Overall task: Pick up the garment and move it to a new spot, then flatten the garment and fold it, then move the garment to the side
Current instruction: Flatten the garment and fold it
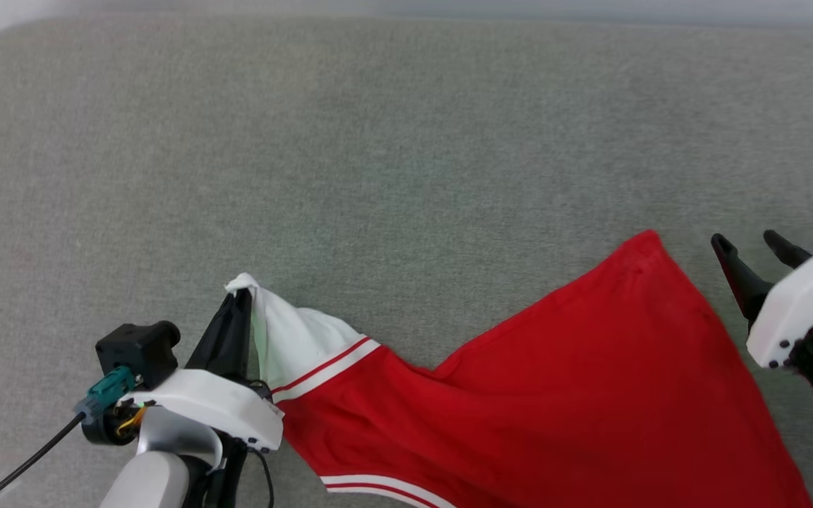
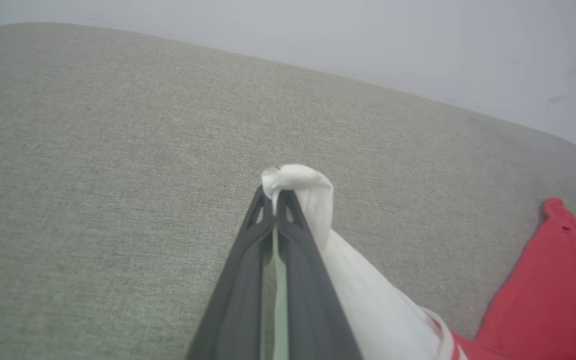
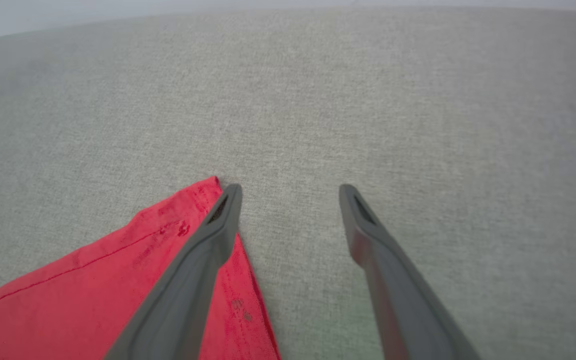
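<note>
The garment [image 1: 590, 367] lies along the near side of the surface [image 1: 406, 141], mostly right of its middle, red body spread out with one corner pointing toward the far edge. The left gripper [image 1: 241, 296] has its fingers pressed together on the tip of the white sleeve, which looks raised off the surface, with only a small bunch of cloth past the tips. The right gripper [image 1: 744, 240] has its fingers spread and empty, just beside the red corner. In the right wrist view one finger crosses that corner, and I cannot tell whether it touches. With a single shallow hold, a pull by the left arm would probably drag and wrinkle the body, or the sleeve could slip out. The right fingers could also snag the corner and fold it over if they sweep sideways.
</note>
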Robot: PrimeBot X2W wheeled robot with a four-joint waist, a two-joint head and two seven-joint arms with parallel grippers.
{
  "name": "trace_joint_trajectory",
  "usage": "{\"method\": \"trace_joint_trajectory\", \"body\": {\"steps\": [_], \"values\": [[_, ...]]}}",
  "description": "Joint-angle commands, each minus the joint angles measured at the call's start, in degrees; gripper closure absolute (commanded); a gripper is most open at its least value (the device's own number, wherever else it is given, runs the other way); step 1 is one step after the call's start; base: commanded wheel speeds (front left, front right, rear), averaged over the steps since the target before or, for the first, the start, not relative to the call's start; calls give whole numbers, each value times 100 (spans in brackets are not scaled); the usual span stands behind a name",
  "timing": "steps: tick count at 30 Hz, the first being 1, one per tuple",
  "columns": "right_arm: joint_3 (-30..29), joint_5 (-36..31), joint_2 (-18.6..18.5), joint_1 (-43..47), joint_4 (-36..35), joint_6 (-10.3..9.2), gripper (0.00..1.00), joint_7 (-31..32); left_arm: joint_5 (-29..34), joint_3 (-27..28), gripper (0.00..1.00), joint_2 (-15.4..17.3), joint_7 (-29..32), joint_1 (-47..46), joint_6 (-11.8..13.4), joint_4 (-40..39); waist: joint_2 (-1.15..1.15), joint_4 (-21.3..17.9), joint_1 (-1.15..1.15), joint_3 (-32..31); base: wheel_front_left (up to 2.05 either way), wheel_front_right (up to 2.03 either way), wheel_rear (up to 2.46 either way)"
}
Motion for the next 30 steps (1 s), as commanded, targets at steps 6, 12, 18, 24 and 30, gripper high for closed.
{"method": "trace_joint_trajectory", "body": {"steps": [6,12,18,24,30], "values": [[757,277,-502,-758,141,-4,0,1881,77,-143,100,-130,-144,-338,-114,94,0,366,-1,495,0,0,0],[1321,655,-495,-683,532,-1,0,3825,8,-226,100,-286,-300,-481,-189,349,0,555,-1,636,0,0,0],[1294,798,-447,-668,413,6,100,3885,-43,-239,100,-318,-387,-539,-239,530,0,604,-1,557,0,0,0],[1211,701,-594,-913,231,3,100,3304,-71,-221,100,-211,-372,-516,-287,648,0,464,-1,155,0,0,0],[1207,534,-563,-1032,322,-4,100,2606,-74,-173,100,-46,-310,-514,-300,674,0,239,-1,-334,0,0,0]]}}
